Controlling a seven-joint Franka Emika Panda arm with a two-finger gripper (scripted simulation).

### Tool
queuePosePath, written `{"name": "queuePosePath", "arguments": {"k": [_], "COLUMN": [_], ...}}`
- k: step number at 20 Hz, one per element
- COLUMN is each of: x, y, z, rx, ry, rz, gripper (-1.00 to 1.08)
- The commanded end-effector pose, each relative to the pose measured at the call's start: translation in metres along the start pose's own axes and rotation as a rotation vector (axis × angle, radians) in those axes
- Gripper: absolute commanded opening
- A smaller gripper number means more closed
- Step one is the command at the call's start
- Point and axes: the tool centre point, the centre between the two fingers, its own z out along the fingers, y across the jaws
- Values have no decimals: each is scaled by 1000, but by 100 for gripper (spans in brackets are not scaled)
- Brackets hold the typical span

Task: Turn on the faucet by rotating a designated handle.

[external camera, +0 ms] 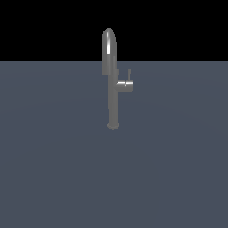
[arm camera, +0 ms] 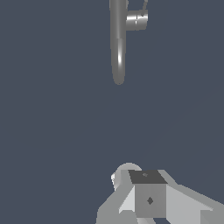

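1. Exterior view: tall slim grey brushed-metal faucet (external camera: 113,95) stands upright on a flat slate-blue surface (external camera: 53,169), its arched gooseneck spout rising into the black background.
2. A short cylindrical stub juts from the column toward the exterior view's right; on its end sits the thin grey metal lever handle (external camera: 128,75), pointing up, nearly parallel to the column.
3. No arm or claw shows in this view, and nothing touches the faucet.
4. Wrist view: the faucet column (arm camera: 118,39) and the stub appear far off, and only the lowest bit of the handle (arm camera: 144,5) is in frame, cut by the picture's edge.
5. Grey blocky parts of the gripper (arm camera: 148,199) fill the near foreground, well apart from the faucet. The fingertips are out of sight, so I cannot tell how wide the claw is; it appears to hold nothing.
6. Progress, as a judgement: the task looks unstarted. The lever stands untouched; approach, contact and rotation all remain.
7. Surroundings: bare surface between claw and faucet, no obstacle visible. The slim lever close beside the column leaves little room, so the column itself may crowd the approach.
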Motion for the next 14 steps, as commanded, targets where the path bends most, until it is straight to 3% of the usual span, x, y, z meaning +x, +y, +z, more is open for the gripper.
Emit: {"name": "queuePosePath", "arguments": {"k": [1, 14], "x": [11, 86], "y": [-2, -10], "z": [0, 2], "rx": [31, 237], "ry": [-29, -217], "rz": [31, 233], "gripper": [-100, -100]}}
